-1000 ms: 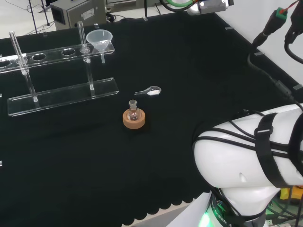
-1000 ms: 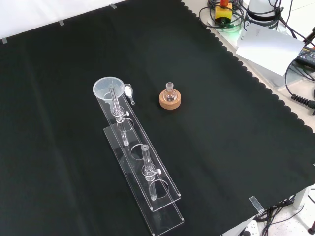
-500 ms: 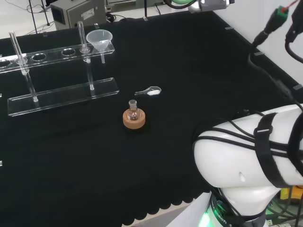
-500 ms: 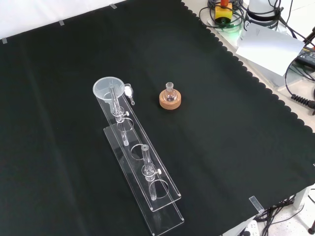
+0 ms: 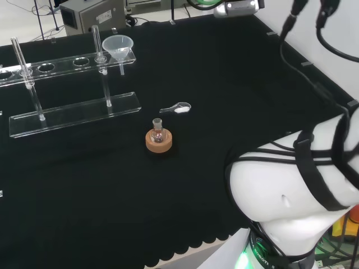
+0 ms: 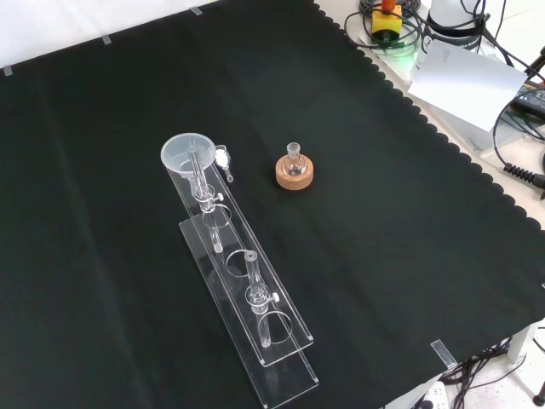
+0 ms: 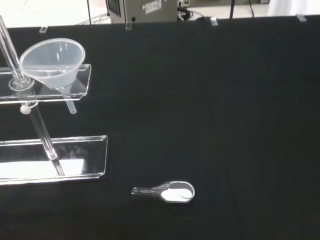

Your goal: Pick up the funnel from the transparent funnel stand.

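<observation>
Reaching the funnel (image 5: pixel 118 47) calls for a long approach, because it sits in the end hole of the transparent funnel stand (image 5: pixel 73 109) while the arm's big white links (image 5: pixel 291 196) bulk at the head view's right, well apart from that stand. I judge the reach has hardly begun. To do it well, the robot hand should come down over the funnel's wide mouth or close on its rim from the open side, away from the upright glass rod (image 6: pixel 197 175) just beside it on the stand. Lifting straight up looks wise, so the stem clears its hole without tipping the clear frame.

In the wrist view the funnel (image 7: pixel 53 62) rests upright in the stand's top plate (image 7: pixel 47 87), stem hanging below. Nearer the camera than the stand lies a small glass scoop (image 7: pixel 167 192) with white powder, and in the front view a little flask on a cork ring (image 6: pixel 295 173) stands beside the stand on the black table (image 6: pixel 409 256); both should be left alone.

Whether the robot hand's fingers are straight or curled I cannot tell.
</observation>
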Tool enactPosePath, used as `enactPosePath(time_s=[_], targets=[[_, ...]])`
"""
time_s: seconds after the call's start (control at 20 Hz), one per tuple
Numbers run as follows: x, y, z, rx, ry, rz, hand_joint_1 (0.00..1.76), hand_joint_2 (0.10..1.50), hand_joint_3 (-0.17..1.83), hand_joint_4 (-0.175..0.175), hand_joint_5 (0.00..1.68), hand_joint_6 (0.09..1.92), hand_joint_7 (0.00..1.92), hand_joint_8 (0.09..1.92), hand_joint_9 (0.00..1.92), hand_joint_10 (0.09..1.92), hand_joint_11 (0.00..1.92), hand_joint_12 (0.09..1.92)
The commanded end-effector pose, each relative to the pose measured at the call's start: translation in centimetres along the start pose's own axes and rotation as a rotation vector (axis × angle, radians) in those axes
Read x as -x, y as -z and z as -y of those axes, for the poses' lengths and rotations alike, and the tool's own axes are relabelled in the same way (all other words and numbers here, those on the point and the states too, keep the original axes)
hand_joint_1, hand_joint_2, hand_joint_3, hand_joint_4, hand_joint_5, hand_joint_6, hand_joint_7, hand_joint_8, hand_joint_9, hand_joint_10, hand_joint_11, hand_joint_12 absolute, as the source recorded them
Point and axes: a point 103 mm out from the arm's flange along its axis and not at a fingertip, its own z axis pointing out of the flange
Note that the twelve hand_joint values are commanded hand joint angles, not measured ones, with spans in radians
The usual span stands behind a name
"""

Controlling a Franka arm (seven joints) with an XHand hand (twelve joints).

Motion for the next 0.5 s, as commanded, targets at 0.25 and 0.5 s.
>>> enactPosePath(time_s=[0.25,0.5], targets=[[-0.5,-2.2,-9.8,-0.041,0.072,-0.029,0.0,1.2,0.39,-0.003,0.23,0.09,0.0,0.33,0.13,0.6,0.0,1.34],[-2.4,-3.2,-12.0,-0.06,0.101,-0.012,0.0,1.2,0.38,-0.006,0.22,0.09,0.0,0.33,0.13,0.6,0.0,1.34]])
